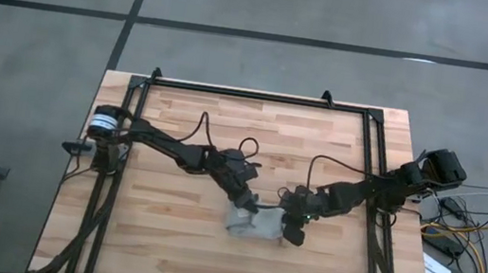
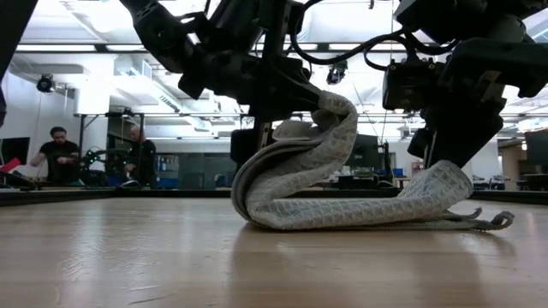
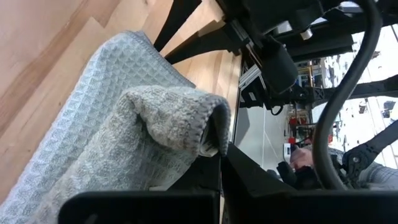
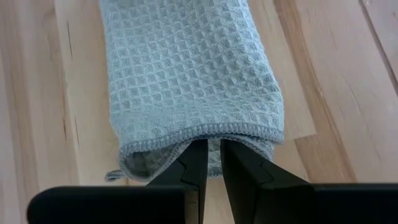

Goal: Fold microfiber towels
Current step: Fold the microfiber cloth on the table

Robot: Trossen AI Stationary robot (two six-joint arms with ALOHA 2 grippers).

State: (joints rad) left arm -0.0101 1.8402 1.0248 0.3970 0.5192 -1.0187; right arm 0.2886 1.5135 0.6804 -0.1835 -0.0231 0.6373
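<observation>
While pinched, towel (image 1: 256, 223) spans both hands.

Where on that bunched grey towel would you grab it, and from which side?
On a hemmed edge, where the cloth is thin enough to pinch. The towel lies folded on the table, its middle thick and layered. Both pincers already work this way: the right pincer nips the stitched hem at one end, coming in low along the wood; the left pincer holds a raised fold.

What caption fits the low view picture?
Both grippers, left and right, pinch the folded microfiber towel on the wooden table.
</observation>
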